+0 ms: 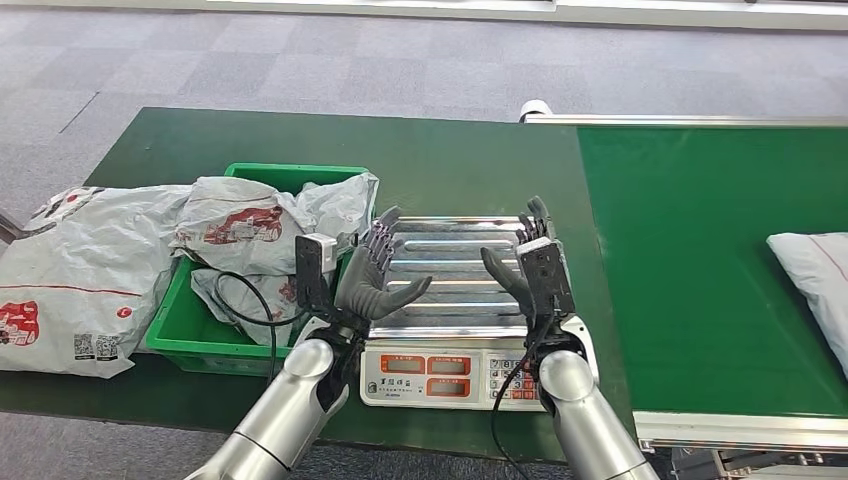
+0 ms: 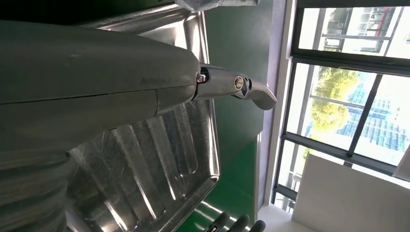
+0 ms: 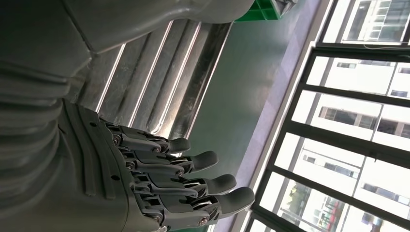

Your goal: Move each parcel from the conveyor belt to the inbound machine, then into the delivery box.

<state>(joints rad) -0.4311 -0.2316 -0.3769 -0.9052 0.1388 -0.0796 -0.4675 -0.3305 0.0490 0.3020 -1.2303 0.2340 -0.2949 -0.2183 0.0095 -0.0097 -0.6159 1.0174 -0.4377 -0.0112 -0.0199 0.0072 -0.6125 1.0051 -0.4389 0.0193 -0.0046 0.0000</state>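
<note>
In the head view, the left hand (image 1: 378,272) and the right hand (image 1: 524,262) both hover over the metal tray of the scale (image 1: 455,275), palms facing each other, fingers spread, holding nothing. The tray is bare. On the left, the green box (image 1: 190,320) already holds several grey parcels (image 1: 255,225), and one big parcel (image 1: 80,275) lies just beside it on the table. On the right, one more parcel (image 1: 815,270) waits on the conveyor belt (image 1: 700,260), well apart from both hands.

In the left wrist view, the thumb (image 2: 232,87) points out over the ribbed tray (image 2: 164,154); nothing is in the hand.

In the right wrist view, the fingers (image 3: 193,174) are stretched out and apart above the tray (image 3: 159,72), also empty.

I judge that some parcels are done, and the parcel on the belt must next go to the scale, then to the box.
</note>
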